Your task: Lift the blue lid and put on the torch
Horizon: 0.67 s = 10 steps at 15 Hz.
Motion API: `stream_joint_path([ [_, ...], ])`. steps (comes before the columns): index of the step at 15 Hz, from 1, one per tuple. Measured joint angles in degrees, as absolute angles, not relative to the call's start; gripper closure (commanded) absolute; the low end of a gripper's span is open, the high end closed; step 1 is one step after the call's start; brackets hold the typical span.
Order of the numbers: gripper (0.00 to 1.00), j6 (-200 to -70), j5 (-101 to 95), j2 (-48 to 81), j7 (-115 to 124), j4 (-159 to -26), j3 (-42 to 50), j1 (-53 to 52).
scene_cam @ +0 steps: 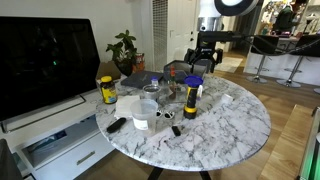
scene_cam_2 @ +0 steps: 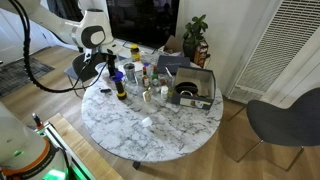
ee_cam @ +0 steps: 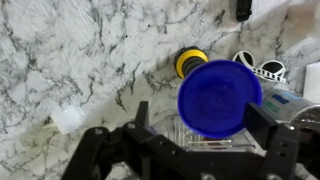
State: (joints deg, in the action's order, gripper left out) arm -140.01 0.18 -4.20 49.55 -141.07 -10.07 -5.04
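Tool (ee_cam: 204, 110) fingers stand on either side of the blue lid (ee_cam: 220, 97) in the wrist view. One touches its rim and the other seems a little clear of it, so the lid is not truly pinched, only bracketed. The lid sits on top of the torch (ee_cam: 190, 62). The torch stands upright on the marble worktop (scene_cam: 235, 125), nearer the edge on the arm's side than the opposite edge. To place the lid well, I judge the grip should first be firm and even, since a shallow disc held by its rim can tip. The lid then wants keeping level, its centre above the yellow ring of the torch's head, and releasing only once it rests flat. The lid is wider than the torch, so an off-centre drop would likely slide off. A sideways nudge could also topple the slim torch into the clear container (ee_cam: 292, 102) near it. Much is hard to read. In an exterior view the lid (scene_cam: 192, 82) is a small blue speck under the tool (scene_cam: 200, 68). In the wrist view the lid hides whatever lies beneath it, and the things at the right edge are cut off.
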Motion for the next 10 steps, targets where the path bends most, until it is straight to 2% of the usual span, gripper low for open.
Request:
stream_joint_path([
  [10,0.0,-116.36,3.03,-22.86,20.29,-142.42,-9.94,-7.16],
])
